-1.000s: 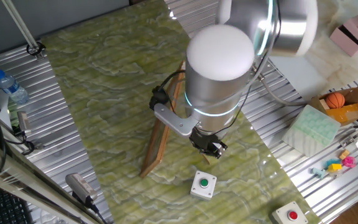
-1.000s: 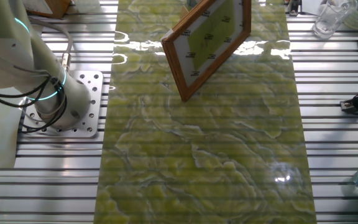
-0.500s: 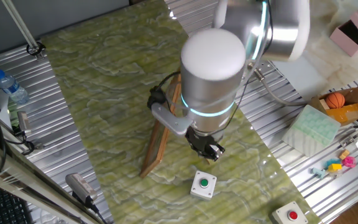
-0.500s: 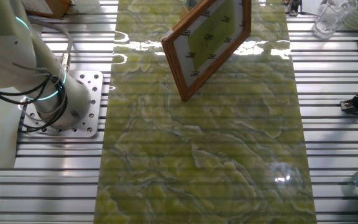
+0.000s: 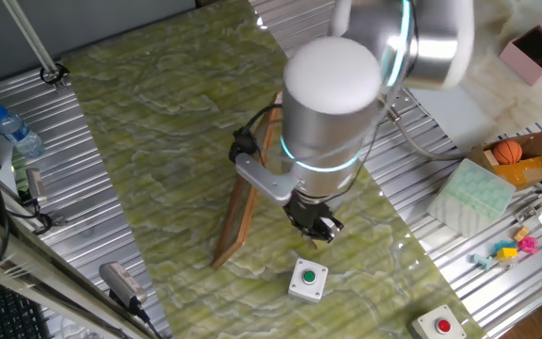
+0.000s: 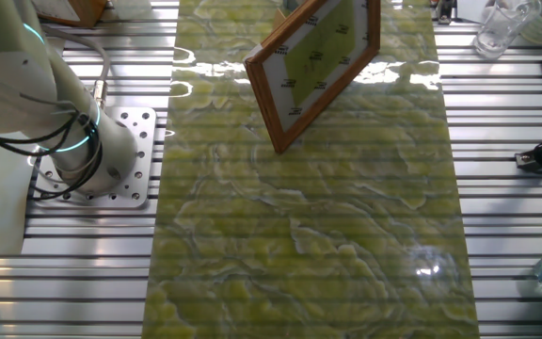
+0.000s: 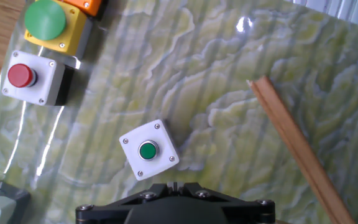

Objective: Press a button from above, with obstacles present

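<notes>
The green button (image 5: 309, 277) sits in a small white box (image 5: 308, 281) on the green marble mat, near the front. In the hand view the box (image 7: 148, 150) lies just ahead of my fingers. My gripper (image 5: 315, 229) hangs above the mat, a little behind the box and beside the wooden board's lower end. The fingers (image 7: 173, 185) meet with only a thin seam between them, holding nothing. The brown wooden board (image 5: 248, 193) stands tilted on edge left of my gripper. It also shows in the other fixed view (image 6: 313, 66), and its edge in the hand view (image 7: 294, 149).
In the hand view, a white box with a red button (image 7: 33, 76) and a yellow box with a big green button (image 7: 51, 25) lie left of the target. The red button box (image 5: 440, 326) also shows at the front right. A bottle (image 5: 17, 132) and clutter line the metal table sides.
The arm's large upper joint swayed slightly left and back. The gripper stays over nearly the same spot beside the board. The button box and board have not moved.
</notes>
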You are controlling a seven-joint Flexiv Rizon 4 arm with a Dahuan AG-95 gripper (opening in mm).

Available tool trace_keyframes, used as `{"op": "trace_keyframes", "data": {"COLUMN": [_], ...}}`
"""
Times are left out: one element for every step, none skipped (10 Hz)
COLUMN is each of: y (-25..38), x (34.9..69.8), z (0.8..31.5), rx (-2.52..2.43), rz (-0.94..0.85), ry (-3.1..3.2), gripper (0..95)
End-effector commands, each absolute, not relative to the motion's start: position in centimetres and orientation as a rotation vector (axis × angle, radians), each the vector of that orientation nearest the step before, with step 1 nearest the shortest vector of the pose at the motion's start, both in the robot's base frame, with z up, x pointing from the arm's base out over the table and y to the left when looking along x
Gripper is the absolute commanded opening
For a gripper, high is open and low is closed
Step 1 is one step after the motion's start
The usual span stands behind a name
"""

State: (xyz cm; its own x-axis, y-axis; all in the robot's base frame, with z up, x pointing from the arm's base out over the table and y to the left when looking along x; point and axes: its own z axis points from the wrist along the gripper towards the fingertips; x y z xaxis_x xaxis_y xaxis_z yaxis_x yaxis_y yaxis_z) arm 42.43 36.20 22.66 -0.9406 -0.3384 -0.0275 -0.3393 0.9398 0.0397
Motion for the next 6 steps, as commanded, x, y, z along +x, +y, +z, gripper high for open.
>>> {"op": "trace_keyframes", "data": {"y": [37.7,38.2,39.4,40.0,40.4,40.8], "x": [42.1,41.9,41.6,41.8,42.0,42.3], "z": [21.4,21.3,20.7,20.3,20.0,19.4], "rx": [-0.539,-0.526,-0.482,-0.466,-0.463,-0.46], "rz": [0.151,0.152,0.148,0.146,0.143,0.138], "ry": [3.069,3.073,3.084,3.088,3.088,3.087], "gripper": [0.0,0.0,0.0,0.0,0.0,19.0]}}
